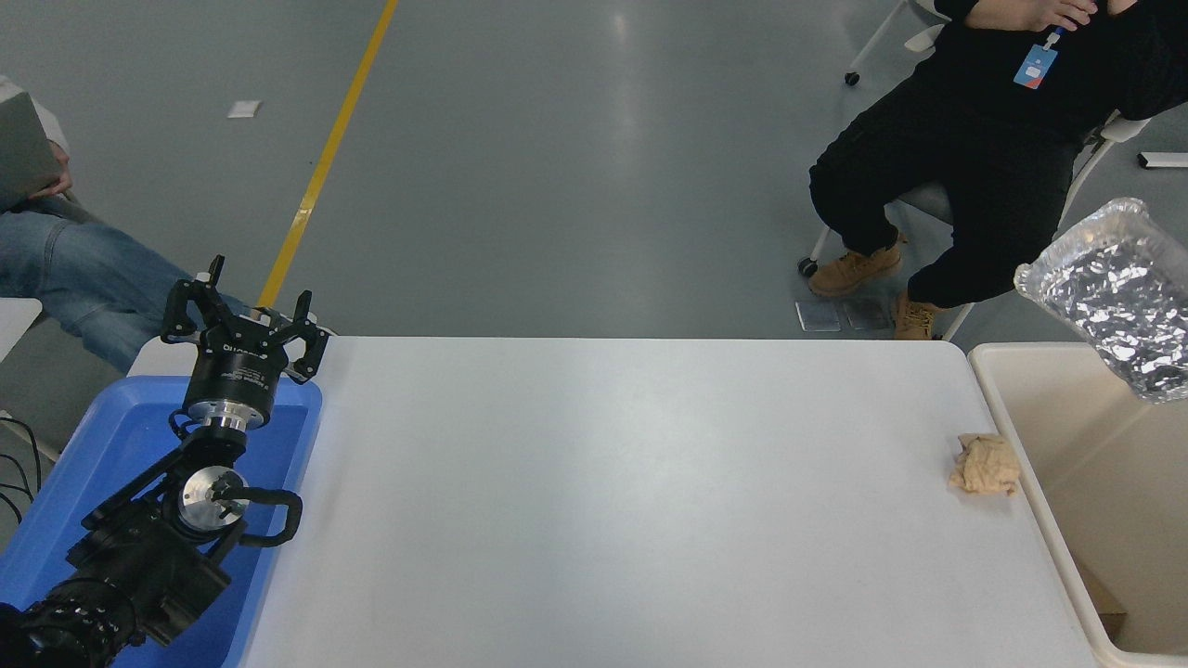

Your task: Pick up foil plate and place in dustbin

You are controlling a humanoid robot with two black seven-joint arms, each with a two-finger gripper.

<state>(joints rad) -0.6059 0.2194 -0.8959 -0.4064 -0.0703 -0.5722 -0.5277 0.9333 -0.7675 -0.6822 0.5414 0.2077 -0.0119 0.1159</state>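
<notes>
The foil plate [1114, 297] is a shiny crinkled silver tray. It hangs tilted in the air at the right edge of the picture, above the far end of the cream dustbin [1104, 464] that stands beside the table's right end. What holds the plate is out of the picture, and my right arm and gripper do not show. My left gripper [243, 306] is parked at the lower left over the blue tub, open and empty.
A crumpled tan paper wad [986, 464] lies on the white table [603, 482] near its right edge, next to the dustbin. A shallow blue tub [56, 520] sits at the table's left end. One person sits at the top right [974, 139], another at the far left [83, 269].
</notes>
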